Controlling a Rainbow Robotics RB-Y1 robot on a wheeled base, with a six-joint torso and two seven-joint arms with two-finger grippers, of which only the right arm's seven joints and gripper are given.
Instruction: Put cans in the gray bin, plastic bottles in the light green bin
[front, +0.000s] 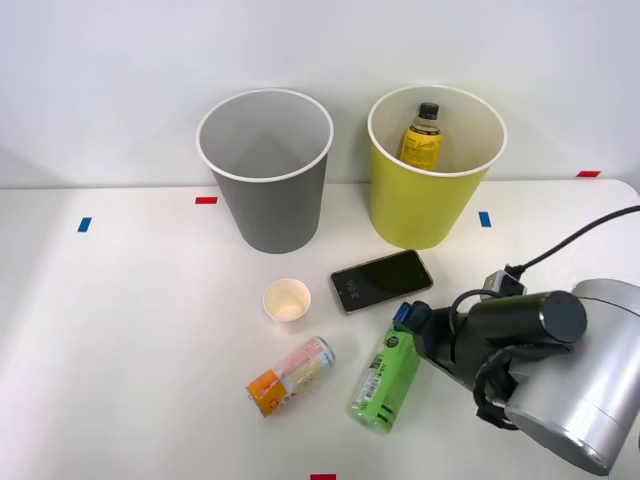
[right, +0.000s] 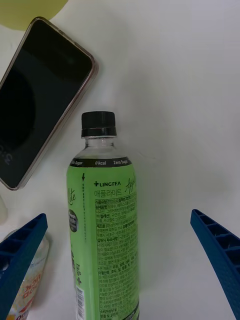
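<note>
**End effector spread over the green bottle, not yet gripping**

Front view: your right end effector (front: 408, 322) hovers at the cap end of the green bottle (front: 385, 385), which lies flat on the counter (front: 120, 330). The bottle's long axis runs from its cap, near the end effector, down and slightly toward the robot's left. The can (front: 290, 375) lies just beside it on that side, apart from it. The light green bin (front: 432, 180) stands farther back with the amber bottle (front: 421, 138) upright inside it; the gray bin (front: 266, 170) is to its left. A phone (front: 382, 280) and a paper cup (front: 287, 300) lie between the bins and the bottle.

Right wrist view: the two blue fingers (right: 20, 250) stand wide apart with nothing between their pads but the bottle's body, which sits nearer one finger than the other. Its axis runs straight away from the wrist, black cap farthest. I judge a small sideways shift would centre it before you close. The label reads "LINGTEA", with "0 kcal" and "Zero Sugar" on the neck band and Korean print below. The phone lies beside the cap, not touching it.
</note>
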